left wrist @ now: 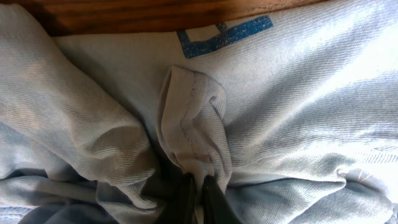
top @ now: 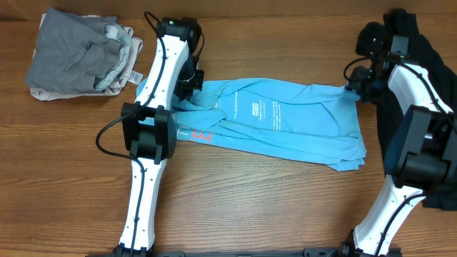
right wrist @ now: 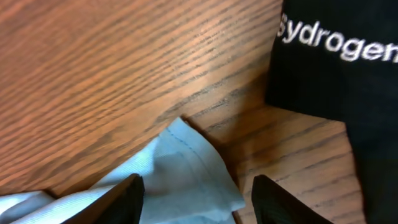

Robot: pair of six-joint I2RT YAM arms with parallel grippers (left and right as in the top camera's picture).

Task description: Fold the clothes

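The sky-blue T-shirt (top: 285, 121) lies stretched across the bench (top: 250, 207) between the two arms. The left gripper (left wrist: 198, 198) is clamped tight on a raised fold at the shirt's left end, a pinch the left wrist view shows. The right gripper (right wrist: 198, 193) stands open, jaws straddling the shirt's right corner, beside the black garment (right wrist: 336, 87) with white lettering.

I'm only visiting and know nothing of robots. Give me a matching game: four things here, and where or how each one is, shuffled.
1 sky-blue T-shirt
2 grey clothes pile
3 left gripper
4 right gripper

a open over a blue corner
b at the left end of the table
c shut on a shirt fold
d spread mid-table

Pairs: 1-d, 2-b, 3-c, 4-a
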